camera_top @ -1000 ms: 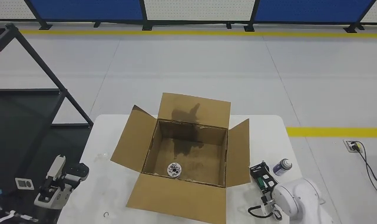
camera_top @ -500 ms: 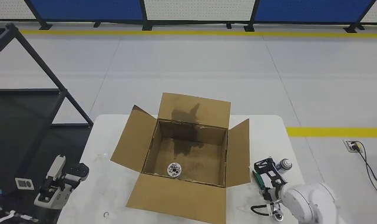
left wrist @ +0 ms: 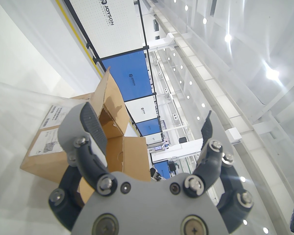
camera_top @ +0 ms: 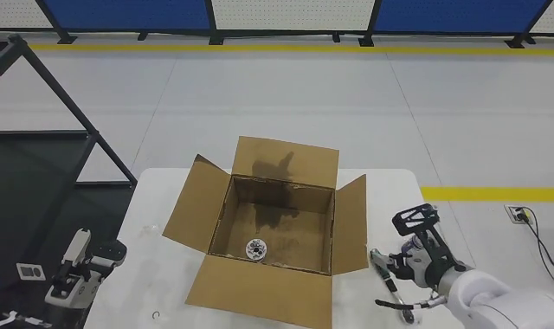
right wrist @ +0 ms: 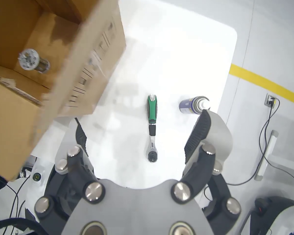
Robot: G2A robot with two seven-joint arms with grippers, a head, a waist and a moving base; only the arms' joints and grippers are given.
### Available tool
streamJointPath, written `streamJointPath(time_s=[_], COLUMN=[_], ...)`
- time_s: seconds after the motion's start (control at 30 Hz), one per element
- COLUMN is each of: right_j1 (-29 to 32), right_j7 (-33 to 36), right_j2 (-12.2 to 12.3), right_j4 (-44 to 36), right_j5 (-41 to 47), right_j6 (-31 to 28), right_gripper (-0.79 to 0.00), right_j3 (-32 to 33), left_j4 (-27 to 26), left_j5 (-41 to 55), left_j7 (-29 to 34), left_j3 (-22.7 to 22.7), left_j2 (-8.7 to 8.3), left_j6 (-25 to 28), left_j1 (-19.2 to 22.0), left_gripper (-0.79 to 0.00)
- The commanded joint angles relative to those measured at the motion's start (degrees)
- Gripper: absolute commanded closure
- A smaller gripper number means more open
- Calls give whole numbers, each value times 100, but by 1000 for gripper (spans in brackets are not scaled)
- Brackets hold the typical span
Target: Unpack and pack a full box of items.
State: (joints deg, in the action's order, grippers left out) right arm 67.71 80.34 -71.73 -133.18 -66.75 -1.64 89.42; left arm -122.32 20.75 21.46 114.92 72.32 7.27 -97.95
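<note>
An open cardboard box (camera_top: pixel 270 223) stands in the middle of the white table (camera_top: pixel 151 268). A small round metal part (camera_top: pixel 255 248) lies on its floor, and the right wrist view shows the same part (right wrist: pixel 30 61). Right of the box, a ratchet with a green handle (right wrist: pixel 152 123) lies flat on the table beside an upright blue spray can (right wrist: pixel 192 105). My right gripper (right wrist: pixel 140 122) hangs open above the ratchet, holding nothing. In the top view the ratchet (camera_top: pixel 381 267) lies just left of that gripper (camera_top: pixel 409 260). My left gripper (left wrist: pixel 149 113) is open and empty at the table's left edge (camera_top: pixel 104 255), pointing upward past the box (left wrist: pixel 112 128).
The box's four flaps stand outward; the right flap (right wrist: pixel 88 50) comes close to my right gripper. A power cable and socket (right wrist: pixel 269 99) lie on the floor past the table's right edge. A dark frame (camera_top: pixel 52 95) stands left of the table.
My right gripper has risen above the ratchet, which lies on the table near the spray can. The left arm has slid slightly toward the near edge.
</note>
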Motion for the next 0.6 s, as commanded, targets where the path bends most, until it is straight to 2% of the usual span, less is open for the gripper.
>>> streamJointPath(time_s=[0.0, 0.23, 0.57], right_j1=[-106, -925, -966], right_j7=[-37, 100, 77], right_j2=[-7, -35, -38], right_j4=[-146, -146, -146], right_j5=[11, 188, 199], right_j6=[184, 402, 394], right_gripper=[-785, -785, -785], right_j3=[-95, -845, -890], left_j4=[13, -15, -15], left_j5=[63, 149, 149], left_j7=[58, 211, 211], left_j3=[45, 68, 68], left_j2=[-1, -2, -2], left_j6=[56, 172, 172], left_j1=[-48, -157, -157], left_gripper=[-785, -785, -785])
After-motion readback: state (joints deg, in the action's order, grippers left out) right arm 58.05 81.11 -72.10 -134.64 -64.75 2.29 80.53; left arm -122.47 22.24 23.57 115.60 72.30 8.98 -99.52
